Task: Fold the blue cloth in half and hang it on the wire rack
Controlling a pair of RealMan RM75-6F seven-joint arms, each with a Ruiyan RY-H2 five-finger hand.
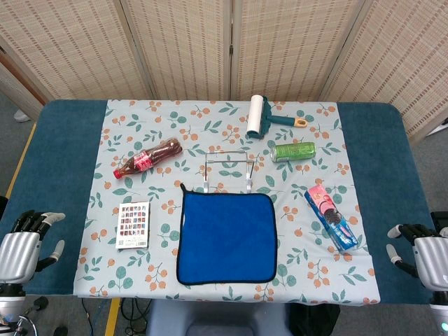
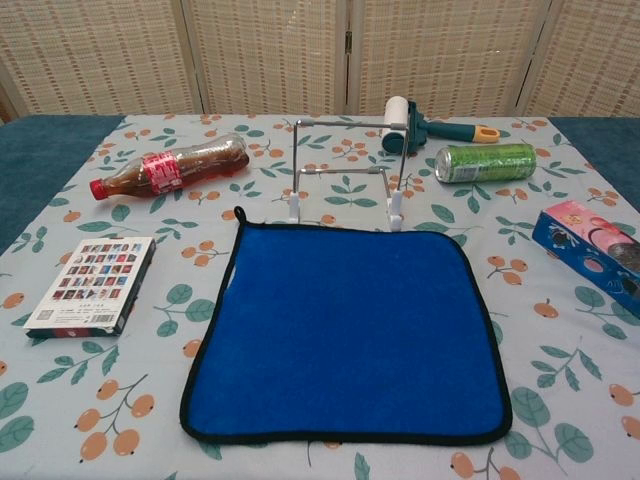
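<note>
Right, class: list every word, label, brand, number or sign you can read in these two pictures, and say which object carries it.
None can be read for certain.
Bottle: red label, print too blurred.
Green can: markings too small.
Small box: grid of tiny pictures, with no legible words.
Blue and pink packet: print is blurred.
Lint roller, cloth and rack: no text visible.
</note>
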